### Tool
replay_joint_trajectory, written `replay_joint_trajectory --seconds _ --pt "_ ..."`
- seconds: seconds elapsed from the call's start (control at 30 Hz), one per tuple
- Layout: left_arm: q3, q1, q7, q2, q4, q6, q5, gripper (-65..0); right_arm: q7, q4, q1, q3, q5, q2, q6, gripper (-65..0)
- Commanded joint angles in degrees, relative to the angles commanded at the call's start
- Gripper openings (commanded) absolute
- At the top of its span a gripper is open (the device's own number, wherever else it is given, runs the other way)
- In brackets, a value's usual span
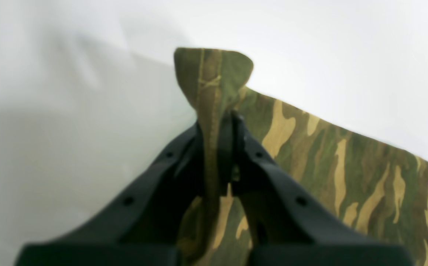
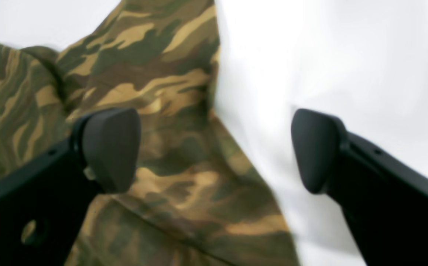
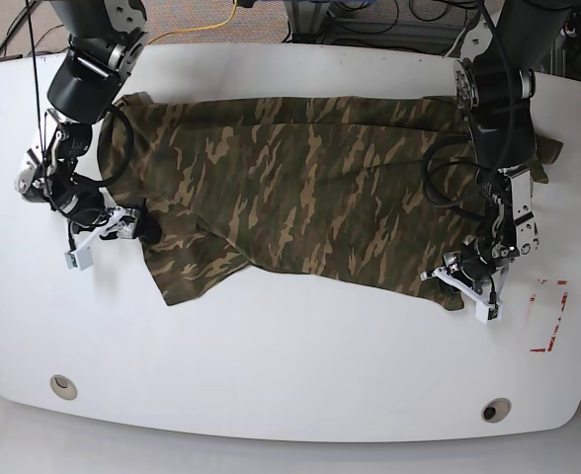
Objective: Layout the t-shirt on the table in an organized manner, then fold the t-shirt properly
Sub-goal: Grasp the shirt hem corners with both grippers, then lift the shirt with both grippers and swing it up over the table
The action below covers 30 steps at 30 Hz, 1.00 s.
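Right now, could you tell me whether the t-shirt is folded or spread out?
Spread, unfolded: the t-shirt lies open across the table, still rumpled.

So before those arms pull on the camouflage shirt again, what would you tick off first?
1. Left claw has cloth: ok. It is shut on a corner of the t-shirt, with a tip of fabric poking out past the fingertips.
2. Right claw has cloth: not ok. It is open, one finger over the shirt edge and one over bare table.
3. Shirt lies flat: not ok. It is spread across the table, but the near edge is bunched and folded over.
4. Shirt fully on the table: ok in the base view.
5. Sleeves laid out: cannot tell; the arms hide both ends.
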Motion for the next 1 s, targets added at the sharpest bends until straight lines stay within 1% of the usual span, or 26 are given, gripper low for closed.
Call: replay_joint_trajectory --seconds 0.17,0.3,0.4,0.47,0.5,0.53,0.6,0.63,0.67,0.7,0.73,0.77,0.83,0.9,1.0 --pt "0.00 0.00 0.00 0.00 0.00 0.00 0.00 -64.6 -3.34 5.19 -0.97 0.00 0.00 -2.90 0.00 -1.6" --pt "0.00 0.00 0.00 0.00 0.00 0.00 0.00 -64.6 -4.13 7.03 -1.05 0.09 -0.09 -3.34 0.00 -1.7" --pt "0.00 0.09 0.00 0.00 0.00 0.00 0.00 -64.6 -3.96 7.03 -1.05 0.26 -0.18 -3.34 0.00 -5.5" --pt "0.00 0.88 0.00 0.00 0.00 0.00 0.00 -64.6 -3.78 6.95 -1.05 0.26 -0.18 -3.08 0.00 -14.3" --pt "0.00 0.97 0.00 0.00 0.00 0.00 0.00 -64.6 -3.78 6.95 -1.05 0.26 -0.18 -3.08 0.00 -16.0" --pt "0.00 1.23 0.00 0.00 0.00 0.00 0.00 -64.6 -3.78 6.95 -1.05 0.26 -0.18 -2.99 0.00 -21.9" --pt "0.00 1.23 0.00 0.00 0.09 0.00 0.00 -64.6 -3.78 6.95 -1.05 0.26 -0.26 -2.90 0.00 -30.1" --pt "0.00 1.23 0.00 0.00 0.09 0.00 0.00 -64.6 -3.69 6.95 -1.05 0.26 -0.26 -2.90 0.00 -37.6" --pt "0.00 1.23 0.00 0.00 0.09 0.00 0.00 -64.6 -3.69 6.95 -1.05 0.26 -0.26 -2.90 0.00 -42.2" --pt "0.00 1.23 0.00 0.00 0.09 0.00 0.00 -64.6 -3.69 6.95 -1.05 0.26 -0.26 -2.81 0.00 -51.2" --pt "0.00 1.23 0.00 0.00 0.09 0.00 0.00 -64.6 -3.69 6.95 -1.05 0.18 -0.26 -2.81 0.00 -56.8" --pt "0.00 1.23 0.00 0.00 0.09 0.00 0.00 -64.6 -3.69 6.95 -1.05 0.09 -0.26 -2.81 0.00 -63.9" --pt "0.00 1.32 0.00 0.00 0.09 0.00 0.00 -64.6 -3.87 7.21 -1.05 0.00 -0.26 -2.81 0.00 -65.0" --pt "0.00 1.32 0.00 0.09 0.09 0.00 -0.09 -64.6 -4.04 7.30 -1.05 0.00 -0.09 -2.81 0.00 -63.4" --pt "0.00 1.41 0.09 0.18 0.09 0.00 -0.09 -64.6 -4.13 9.32 -1.14 0.00 -0.09 -2.81 0.00 -65.0"
